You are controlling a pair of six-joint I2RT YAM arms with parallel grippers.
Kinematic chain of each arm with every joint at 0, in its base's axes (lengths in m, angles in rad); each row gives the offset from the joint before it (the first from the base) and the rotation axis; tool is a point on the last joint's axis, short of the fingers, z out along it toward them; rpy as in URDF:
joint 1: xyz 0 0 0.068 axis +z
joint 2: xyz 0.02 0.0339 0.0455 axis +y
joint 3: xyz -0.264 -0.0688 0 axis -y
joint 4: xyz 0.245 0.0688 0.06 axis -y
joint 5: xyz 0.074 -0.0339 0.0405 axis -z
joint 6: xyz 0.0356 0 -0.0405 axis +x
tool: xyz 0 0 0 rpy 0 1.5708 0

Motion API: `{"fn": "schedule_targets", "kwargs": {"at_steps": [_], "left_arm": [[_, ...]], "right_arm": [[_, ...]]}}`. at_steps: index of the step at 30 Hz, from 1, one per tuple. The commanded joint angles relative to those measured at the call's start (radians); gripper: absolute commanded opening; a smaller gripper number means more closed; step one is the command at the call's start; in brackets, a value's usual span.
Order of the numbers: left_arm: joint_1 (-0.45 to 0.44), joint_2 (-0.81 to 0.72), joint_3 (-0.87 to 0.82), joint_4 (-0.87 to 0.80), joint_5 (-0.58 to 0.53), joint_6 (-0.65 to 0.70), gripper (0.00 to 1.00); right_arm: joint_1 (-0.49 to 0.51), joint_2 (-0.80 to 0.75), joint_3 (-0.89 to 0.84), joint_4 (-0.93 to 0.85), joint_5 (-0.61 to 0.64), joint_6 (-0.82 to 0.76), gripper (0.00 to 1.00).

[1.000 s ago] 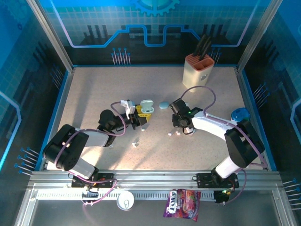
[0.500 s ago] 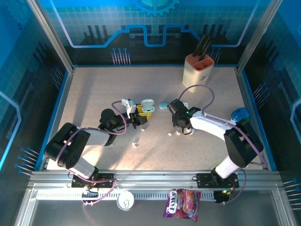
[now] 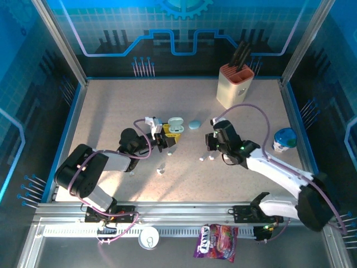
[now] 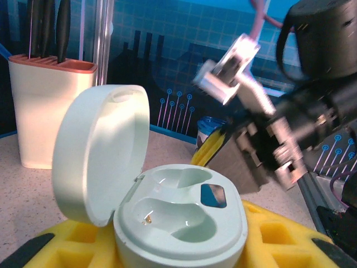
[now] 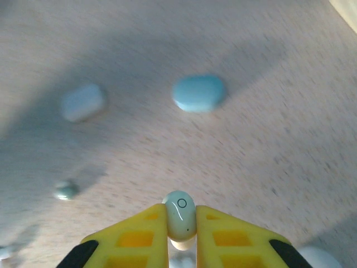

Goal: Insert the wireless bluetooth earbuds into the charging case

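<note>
The pale green charging case (image 4: 181, 218) is open, its lid (image 4: 100, 151) tipped back, and both sockets are empty. My left gripper (image 4: 178, 248) is shut on the case, yellow fingers (image 4: 273, 237) on either side; from above the gripper (image 3: 163, 134) and case (image 3: 175, 127) sit left of centre. A pale green earbud (image 5: 181, 216) is pinched upright in my right gripper (image 5: 182, 223), above the table. In the top view the right gripper (image 3: 212, 145) hangs right of the case, with two loose earbuds (image 3: 202, 158) (image 3: 211, 157) just below it and a third (image 3: 160, 170) further left.
A closed blue-green oval case (image 3: 194, 124) (image 5: 199, 92) lies between the grippers, and a paler one (image 5: 83, 102) is nearby. A knife block (image 3: 235, 84) stands at the back right and a blue-lidded jar (image 3: 284, 139) at the right edge. A candy bag (image 3: 216, 241) lies on the front rail.
The right arm's elbow has swung out to the lower right, uncovering the jar, and its gripper has risen with the earbud. The left arm and case have stayed put.
</note>
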Motion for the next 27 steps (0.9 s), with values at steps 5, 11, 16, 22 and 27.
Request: {"fn": "schedule_targets", "kwargs": {"at_steps": [5, 11, 16, 22, 27], "left_arm": [[0.008, -0.002, 0.023, 0.034, 0.022, 0.011, 0.23], [0.008, -0.010, 0.021, 0.034, 0.027, 0.009, 0.23], [0.009, -0.021, 0.014, 0.034, 0.030, 0.005, 0.23], [0.008, -0.030, 0.005, 0.033, 0.034, 0.007, 0.23], [0.008, -0.044, -0.001, 0.033, 0.042, 0.005, 0.23]], "right_arm": [[0.015, -0.147, 0.002, 0.166, -0.290, -0.143, 0.17], [0.040, -0.109, 0.056, 0.231, -0.429, -0.142, 0.17], [0.073, -0.042, 0.105, 0.250, -0.436, -0.162, 0.17], [0.079, 0.018, 0.131, 0.272, -0.440, -0.171, 0.18], [0.071, 0.050, 0.182, 0.257, -0.416, -0.162, 0.18]]}}
